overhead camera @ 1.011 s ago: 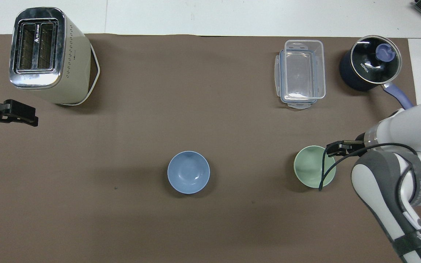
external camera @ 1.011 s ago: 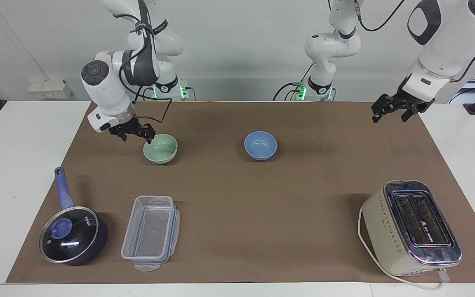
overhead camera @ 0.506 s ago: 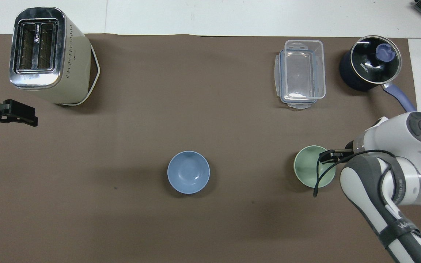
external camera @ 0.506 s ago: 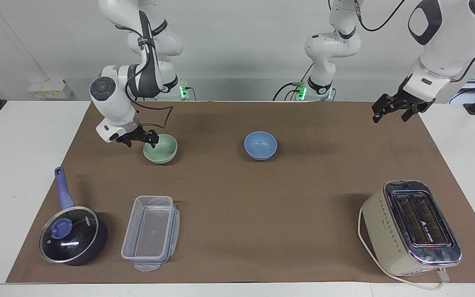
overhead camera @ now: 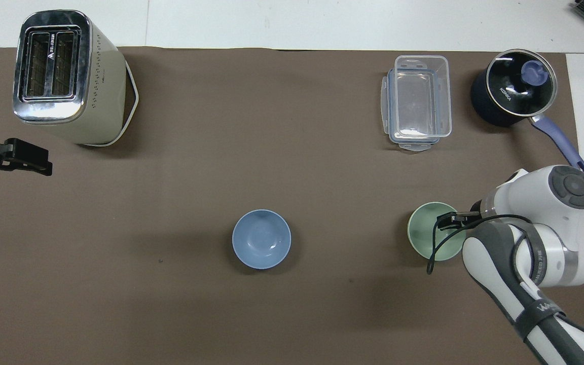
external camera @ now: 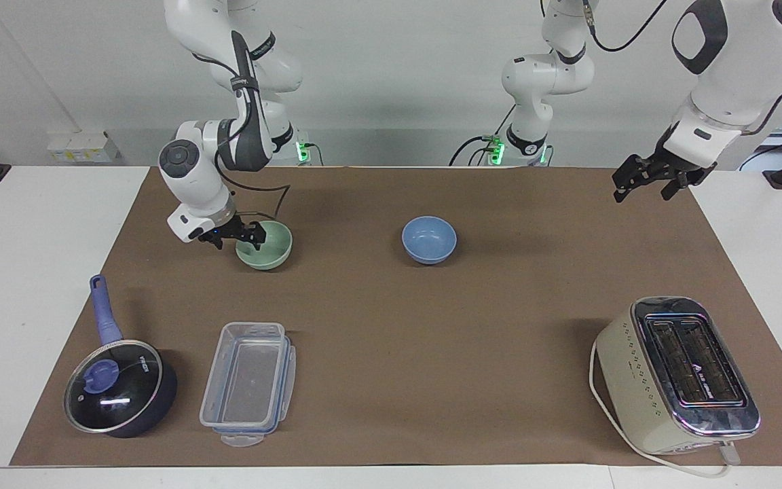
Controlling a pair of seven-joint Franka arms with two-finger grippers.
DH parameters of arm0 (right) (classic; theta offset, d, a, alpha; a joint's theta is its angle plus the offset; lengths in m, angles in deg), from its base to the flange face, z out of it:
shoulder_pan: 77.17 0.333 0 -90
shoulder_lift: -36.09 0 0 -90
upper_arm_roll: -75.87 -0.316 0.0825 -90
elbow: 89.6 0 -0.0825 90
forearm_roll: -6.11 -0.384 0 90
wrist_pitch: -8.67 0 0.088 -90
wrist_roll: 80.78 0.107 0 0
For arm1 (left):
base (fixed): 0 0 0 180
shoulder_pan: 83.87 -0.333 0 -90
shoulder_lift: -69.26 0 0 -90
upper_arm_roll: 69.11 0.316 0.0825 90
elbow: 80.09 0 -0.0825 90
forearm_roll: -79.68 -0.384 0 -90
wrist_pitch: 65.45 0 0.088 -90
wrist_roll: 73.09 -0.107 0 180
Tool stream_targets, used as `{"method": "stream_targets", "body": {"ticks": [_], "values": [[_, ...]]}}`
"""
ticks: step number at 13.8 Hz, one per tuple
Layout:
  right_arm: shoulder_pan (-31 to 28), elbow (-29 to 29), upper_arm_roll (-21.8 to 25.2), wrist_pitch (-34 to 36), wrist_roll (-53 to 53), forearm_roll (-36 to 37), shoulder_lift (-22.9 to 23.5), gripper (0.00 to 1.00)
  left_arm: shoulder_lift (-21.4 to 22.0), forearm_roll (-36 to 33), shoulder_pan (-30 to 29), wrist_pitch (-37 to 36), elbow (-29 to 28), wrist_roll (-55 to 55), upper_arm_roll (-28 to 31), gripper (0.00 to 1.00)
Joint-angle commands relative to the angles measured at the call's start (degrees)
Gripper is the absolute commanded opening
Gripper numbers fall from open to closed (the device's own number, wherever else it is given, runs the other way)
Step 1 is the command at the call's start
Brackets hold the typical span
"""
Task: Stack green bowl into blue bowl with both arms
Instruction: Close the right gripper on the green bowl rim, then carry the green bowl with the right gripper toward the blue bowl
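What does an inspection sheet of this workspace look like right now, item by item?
Surface: brown mat on a white table.
Job's things: green bowl and blue bowl upright, apart, not stacked.
Clutter: toaster, clear plastic container, lidded saucepan.
End effectors: right end effector at the green bowl's rim; left end effector waits over the mat's edge.
Cables: toaster cord; black cable loops over the green bowl.
Surroundings: white wall.
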Motion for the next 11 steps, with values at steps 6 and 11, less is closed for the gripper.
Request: {"method": "stream_targets", "body": {"ticks": [6,11], "values": [[-1.25,-0.79,-0.2,-0.19,-3.16,-1.62,-0.55,0.0,-0.37,-0.84,-0.19,-1.21,1.08,0.31,-0.11,1.0],[-1.17,2.28,-0.29,5.07,-4.57,-3.11,-1.24,0.0,-0.37,-0.84,-0.19,-1.21,1.08,0.31,-0.11,1.0]]}}
